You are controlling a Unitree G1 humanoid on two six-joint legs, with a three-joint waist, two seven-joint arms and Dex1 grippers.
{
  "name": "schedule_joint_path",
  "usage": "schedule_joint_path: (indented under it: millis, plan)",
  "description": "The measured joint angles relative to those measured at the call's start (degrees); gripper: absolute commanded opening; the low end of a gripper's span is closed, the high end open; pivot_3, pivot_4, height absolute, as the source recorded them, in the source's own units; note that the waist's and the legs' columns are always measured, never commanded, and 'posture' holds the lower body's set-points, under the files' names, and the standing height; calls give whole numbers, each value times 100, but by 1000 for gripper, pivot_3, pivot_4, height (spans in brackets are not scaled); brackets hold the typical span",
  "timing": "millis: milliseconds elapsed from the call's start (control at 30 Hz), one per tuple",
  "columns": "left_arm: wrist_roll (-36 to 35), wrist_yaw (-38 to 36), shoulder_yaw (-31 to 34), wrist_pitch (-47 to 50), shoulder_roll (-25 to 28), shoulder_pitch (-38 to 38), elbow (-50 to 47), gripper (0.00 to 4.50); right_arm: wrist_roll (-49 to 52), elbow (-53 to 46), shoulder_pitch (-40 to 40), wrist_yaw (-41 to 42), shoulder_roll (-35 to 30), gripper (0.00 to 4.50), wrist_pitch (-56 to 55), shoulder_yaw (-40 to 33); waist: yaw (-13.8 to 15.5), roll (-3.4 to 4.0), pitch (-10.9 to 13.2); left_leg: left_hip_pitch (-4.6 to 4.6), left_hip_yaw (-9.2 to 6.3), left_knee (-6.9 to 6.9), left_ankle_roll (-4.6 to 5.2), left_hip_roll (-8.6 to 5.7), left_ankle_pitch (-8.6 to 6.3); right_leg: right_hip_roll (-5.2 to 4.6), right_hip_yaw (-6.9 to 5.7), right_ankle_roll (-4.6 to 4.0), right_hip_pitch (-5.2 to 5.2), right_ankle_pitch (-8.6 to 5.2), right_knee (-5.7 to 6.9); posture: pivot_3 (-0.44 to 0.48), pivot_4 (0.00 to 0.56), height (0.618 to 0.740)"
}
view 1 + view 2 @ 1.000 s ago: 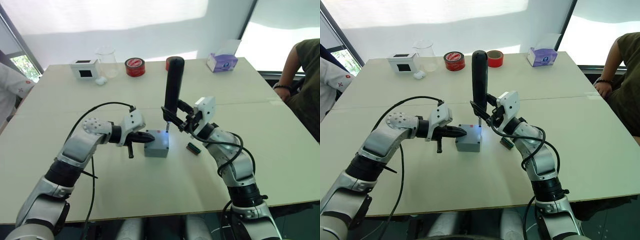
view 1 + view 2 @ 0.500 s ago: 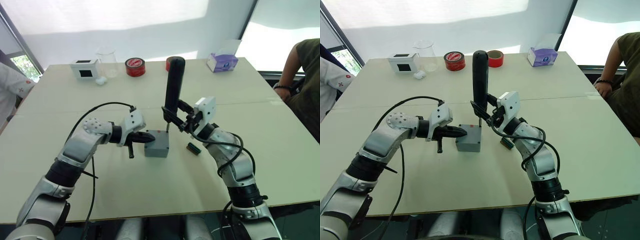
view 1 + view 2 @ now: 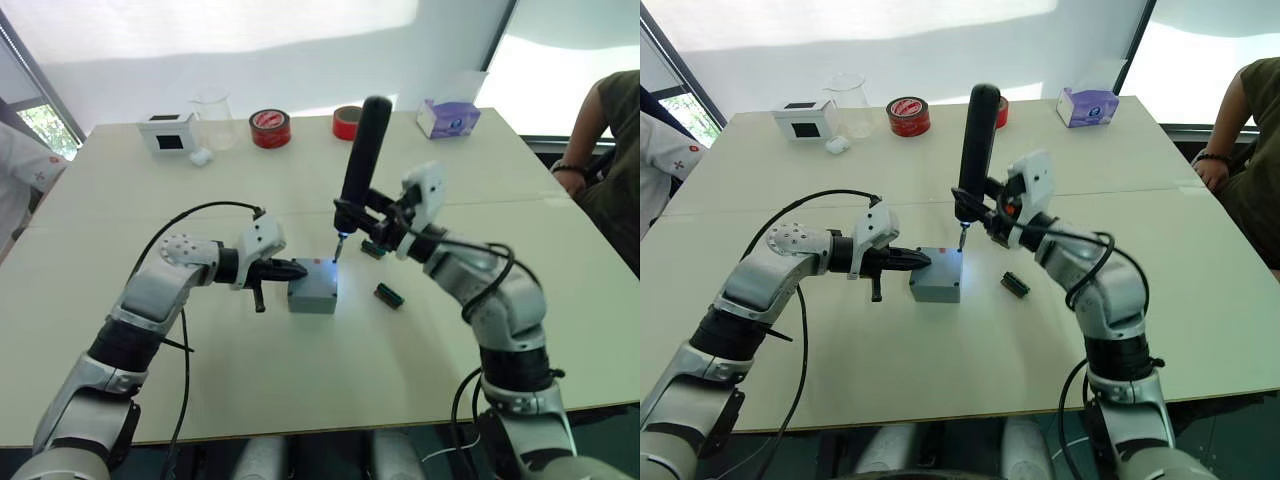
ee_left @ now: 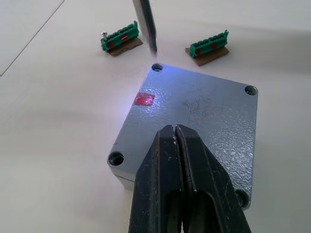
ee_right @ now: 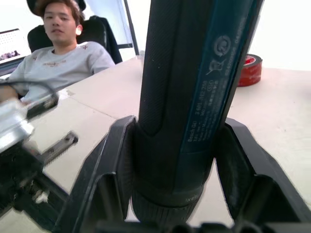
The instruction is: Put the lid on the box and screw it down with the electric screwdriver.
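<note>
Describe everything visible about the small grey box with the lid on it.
The small square grey plastic box sits flat on the pale table, its flat grey lid already on top. The lid looks speckled and matte, with a round screw hole at each corner and a small red mark near one edge. The left tool, shut, rests on the lid. The long black electric screwdriver, held tilted in the right tool, has its thin bit just above one corner hole, casting bluish light there.

Legible text on electric screwdriver (image 5: 194,97).
</note>
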Motion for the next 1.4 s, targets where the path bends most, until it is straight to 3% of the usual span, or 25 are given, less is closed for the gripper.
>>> schedule_joint_path:
  millis: [100, 267, 433, 567, 733, 900, 933, 1133, 1167, 1400]
  plan:
    - [-226, 222, 248, 125, -271, 177, 9, 0, 393, 74, -988, -277, -500, 1821, 632, -753, 13, -2, 4, -1, -2, -11, 1, 4, -1, 4, -2, -2, -1, -2, -9, 0, 150, 740]
    - [-217, 1280, 821, -55, -739, 230, 1, 0, 657, 529, -958, -710, -1031, 1821, 2022, -1268, -18, -13, 4, -2, 9, -12, 5, 5, -3, -2, 0, -1, 5, -1, -17, 0, 150, 740]
    - [-1555, 1079, 1384, 1103, -725, 627, -876, 0, 325, 1560, -177, -476, -2497, 1821, 3564, -690, 7, 0, 18, -50, 15, -1, 19, 2, -10, -7, 1, -1, -28, -2, -25, 0, 150, 740]
    - [-1742, 609, 959, 1595, 170, 835, -1763, 0, 506, 2495, -49, 74, -3151, 1821, 4373, -246, -91, 26, 36, -77, 30, 4, 19, 8, -9, -3, 8, 1, -68, 0, -18, 0, 150, 740]
    - [-1851, 208, 741, 1647, 665, 865, -2284, 0, 367, 3070, -246, 591, -3377, 1821, 4329, 272, -80, 34, 38, -70, 32, 4, 19, 14, -9, 6, 8, 1, -66, -1, -14, 0, 150, 740]
    - [-1882, 178, 650, 1635, 617, 859, -2297, 0, -36, 3586, -548, 1122, -3379, 1821, 3835, 1042, -20, 31, 42, -77, 28, 9, 19, 7, -9, 4, 6, 1, -63, 0, -16, 0, 150, 740]
    - [-1881, 184, 622, 1624, 573, 838, -2271, 0, -129, 3612, -567, 1221, -3388, 2320, 3719, 1180, -17, 31, 42, -77, 27, 11, 19, 7, -9, 4, 6, 2, -61, 0, -16, 0, 150, 740]
    - [-1698, 220, 350, 1372, 385, 580, -1853, 0, -814, 3881, -658, 2118, -3558, 4270, 2575, 2058, -27, 21, 44, -71, 20, 18, 18, 5, -8, 4, 0, 4, -49, 1, -16, 0, 150, 740]
    - [-1683, 215, 349, 1354, 391, 577, -1824, 0, -892, 3947, -683, 2186, -3558, 4424, 2498, 2081, -28, 21, 44, -70, 20, 18, 18, 5, -8, 4, 0, 4, -48, 1, -16, 0, 150, 740]
    - [-1606, 201, 377, 1292, 496, 579, -1713, 0, -1244, 4058, -709, 2455, -3551, 4424, 2216, 2074, -24, 20, 45, -70, 19, 18, 15, 5, -6, 4, 0, 4, -48, 1, -14, 0, 150, 740]
